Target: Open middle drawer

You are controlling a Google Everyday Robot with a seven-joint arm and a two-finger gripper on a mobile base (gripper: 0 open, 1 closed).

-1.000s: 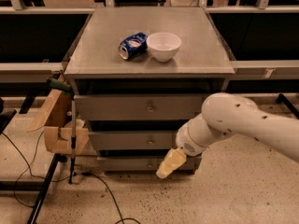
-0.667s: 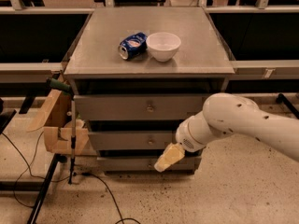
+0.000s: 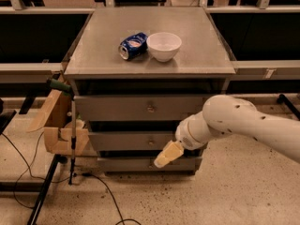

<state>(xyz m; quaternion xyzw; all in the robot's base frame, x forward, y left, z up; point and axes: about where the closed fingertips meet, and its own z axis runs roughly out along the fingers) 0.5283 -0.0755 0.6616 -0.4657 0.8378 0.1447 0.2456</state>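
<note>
Pincer: we see the pale yellow pincer [image 3: 168, 153] at the end of the white arm [image 3: 243, 123], low in front of the cabinet and right of its centre line. It points down and to the left.
Pincer state: we cannot tell whether it is open or closed, and we see nothing held in it.
Pincer and drawers: its tip overlaps the front of the bottom drawer [image 3: 126, 164]. Whether it touches that front we cannot tell.
Middle drawer: we find it second of the three grey fronts, under the top drawer [image 3: 117, 108]. It looks pushed in.
Knob: the middle drawer's small round knob [image 3: 151, 142] sits at the centre of its front, just left of and a little above the pincer, apart from it.
Arm: it comes in from the right edge and crosses the right ends of the two upper drawers.
Table: we count two things on the grey table [image 3: 201, 41], both near the middle.
Can: a blue can [image 3: 133, 45] lies on its side, its open end facing front-left.
Bowl: a white bowl [image 3: 164, 46] stands upright just beside the can, on its right.
Left side: a torn cardboard box [image 3: 61, 137] hangs near the cabinet's left wall.
Floor: a dark cable [image 3: 108, 197] trails over the speckled floor [image 3: 234, 191].
</note>
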